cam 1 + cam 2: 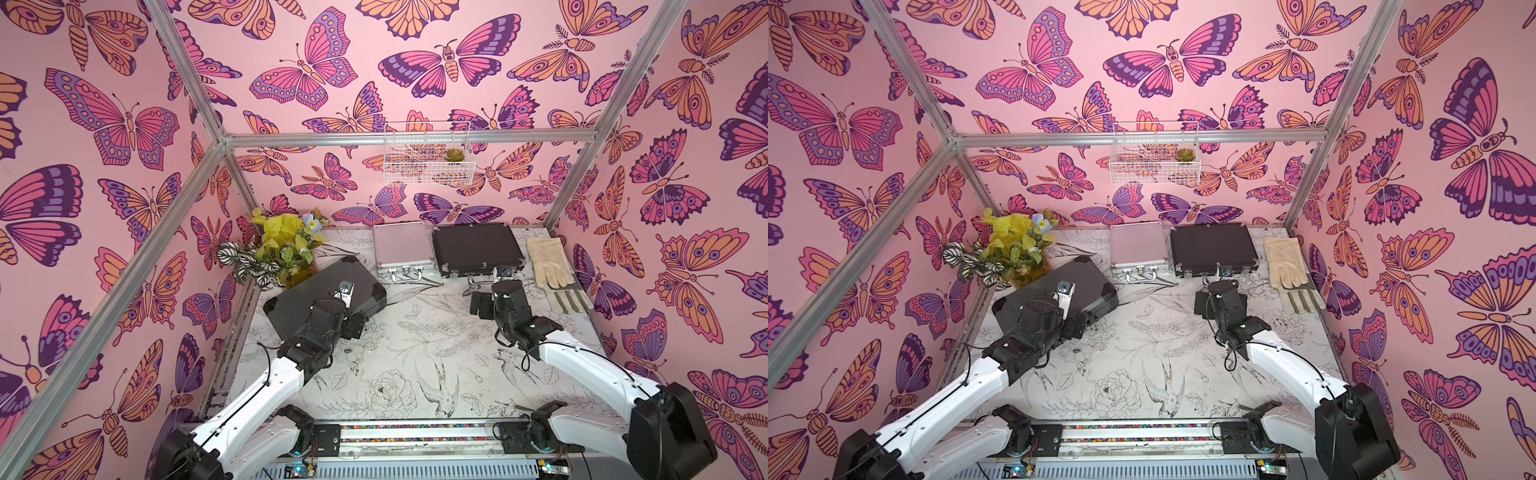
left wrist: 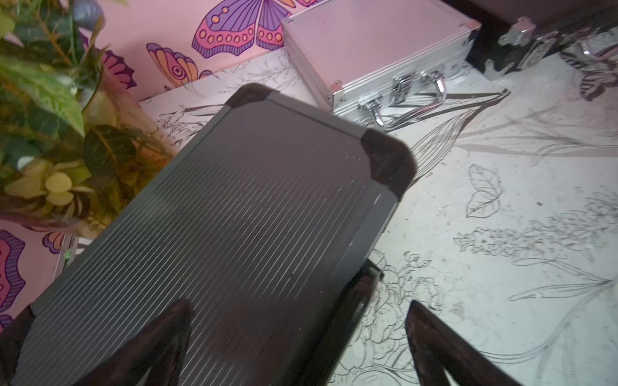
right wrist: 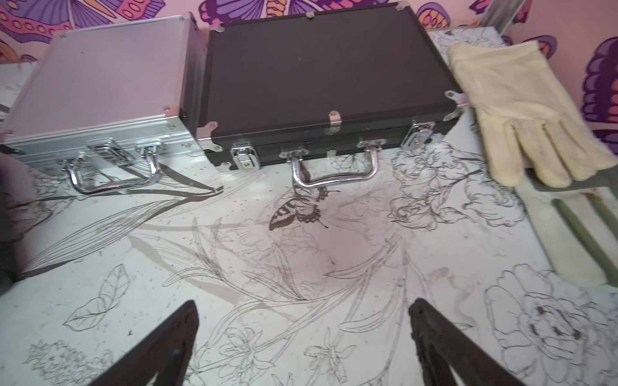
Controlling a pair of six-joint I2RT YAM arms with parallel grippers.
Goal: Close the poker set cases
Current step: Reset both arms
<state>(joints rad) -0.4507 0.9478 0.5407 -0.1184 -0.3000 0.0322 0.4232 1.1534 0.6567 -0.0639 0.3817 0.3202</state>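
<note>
I see the left gripper (image 2: 301, 302), jaws apart, astride the ribbed case's (image 2: 250, 200) long edge, its axis running ahead; the right gripper (image 3: 304, 302), jaws likewise apart, faces the black case's (image 3: 317, 73) handle side, ahead.

The left arm (image 1: 253, 388) and right arm (image 1: 590, 365) have white shells, black joints and thin black cables; the fingers (image 3: 160, 347) are dark and pointed.

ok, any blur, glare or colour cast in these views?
Left wrist: plant soft and smeared, ribbed black case sharper, silver case lid tinted pink. Right wrist: mostly crisp, bright glints on the chrome handle of the medium black case. Both top views: even light, soft shadows, no strong glare.
</note>
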